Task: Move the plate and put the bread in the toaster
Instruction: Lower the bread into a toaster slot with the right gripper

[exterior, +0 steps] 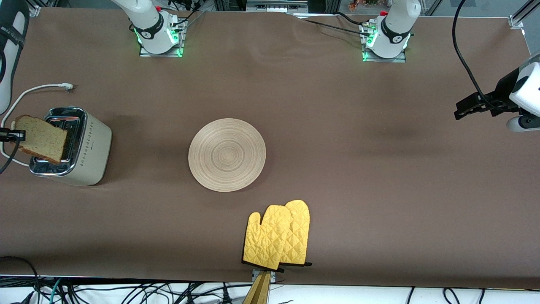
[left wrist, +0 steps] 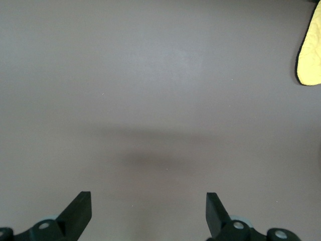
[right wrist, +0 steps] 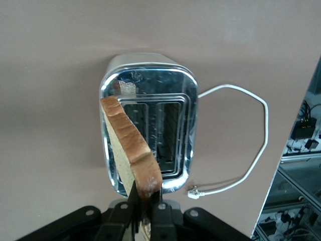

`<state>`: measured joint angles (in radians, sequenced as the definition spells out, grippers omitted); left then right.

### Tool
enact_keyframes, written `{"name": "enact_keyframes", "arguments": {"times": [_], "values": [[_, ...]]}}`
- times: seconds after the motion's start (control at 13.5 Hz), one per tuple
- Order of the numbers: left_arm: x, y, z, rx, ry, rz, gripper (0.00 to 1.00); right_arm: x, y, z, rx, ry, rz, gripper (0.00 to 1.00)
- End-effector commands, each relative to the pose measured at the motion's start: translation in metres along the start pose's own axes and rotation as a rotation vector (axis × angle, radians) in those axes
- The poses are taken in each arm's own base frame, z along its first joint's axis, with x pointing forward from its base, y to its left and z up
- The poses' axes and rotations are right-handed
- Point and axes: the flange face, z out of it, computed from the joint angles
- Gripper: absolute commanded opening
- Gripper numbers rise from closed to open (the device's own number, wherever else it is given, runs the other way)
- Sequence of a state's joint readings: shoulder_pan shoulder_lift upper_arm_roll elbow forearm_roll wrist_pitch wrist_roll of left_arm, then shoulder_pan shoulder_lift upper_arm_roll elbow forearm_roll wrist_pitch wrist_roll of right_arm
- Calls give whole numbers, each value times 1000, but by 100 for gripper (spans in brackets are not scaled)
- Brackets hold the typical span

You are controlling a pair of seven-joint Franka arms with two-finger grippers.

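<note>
The bread (exterior: 41,138) hangs in the air over the toaster (exterior: 71,145), held by one edge in the right end effector (right wrist: 143,211), whose fingers are pressed together on the crust. In the right wrist view the slice stands on its edge above the chrome top, but it seems to sit over the rim beside the slot, not exactly over the opening. If it goes down like this, I think the lower corner could hit the metal top, and the slice could bend, tear or slip out of the thin grip. The slice also looks a little tilted, so it may jam in the slot.

The toaster stands at the right arm's end of the desk (exterior: 358,169), its white cord (exterior: 40,88) beside it. The plate (exterior: 227,154) lies empty at the middle of the desk, well apart. The left end effector (left wrist: 148,213) waits over bare desk with fingers apart. The yellow mitts (exterior: 278,236) lie nearer the front camera than the plate.
</note>
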<state>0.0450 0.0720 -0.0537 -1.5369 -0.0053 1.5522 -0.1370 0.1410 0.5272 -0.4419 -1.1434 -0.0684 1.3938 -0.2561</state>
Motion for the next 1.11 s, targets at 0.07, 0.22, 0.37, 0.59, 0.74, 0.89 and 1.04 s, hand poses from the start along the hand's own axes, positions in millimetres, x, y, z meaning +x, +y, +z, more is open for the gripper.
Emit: {"name": "enact_keyframes", "arguments": {"times": [0.07, 0.22, 0.37, 0.59, 0.74, 0.89, 1.04], "values": [[3, -5, -8, 29, 8, 21, 100, 7, 28, 20, -11, -23, 5, 0], [2, -3, -8, 29, 8, 24, 100, 10, 40, 32, -9, -34, -3, 0], [2, -4, -8, 29, 8, 23, 100, 11, 54, 43, -5, -46, -13, 0], [3, -5, -8, 28, 10, 21, 100, 15, 64, 51, -8, -36, -17, 0], [2, -4, -8, 28, 10, 23, 100, 17, 65, 56, -10, -40, -16, 0], [3, -4, -8, 28, 11, 21, 100, 21, 64, 62, -7, -49, -15, 0], [3, -5, -7, 29, 7, 21, 100, 30, 59, 74, -3, -51, -20, 0]]}}
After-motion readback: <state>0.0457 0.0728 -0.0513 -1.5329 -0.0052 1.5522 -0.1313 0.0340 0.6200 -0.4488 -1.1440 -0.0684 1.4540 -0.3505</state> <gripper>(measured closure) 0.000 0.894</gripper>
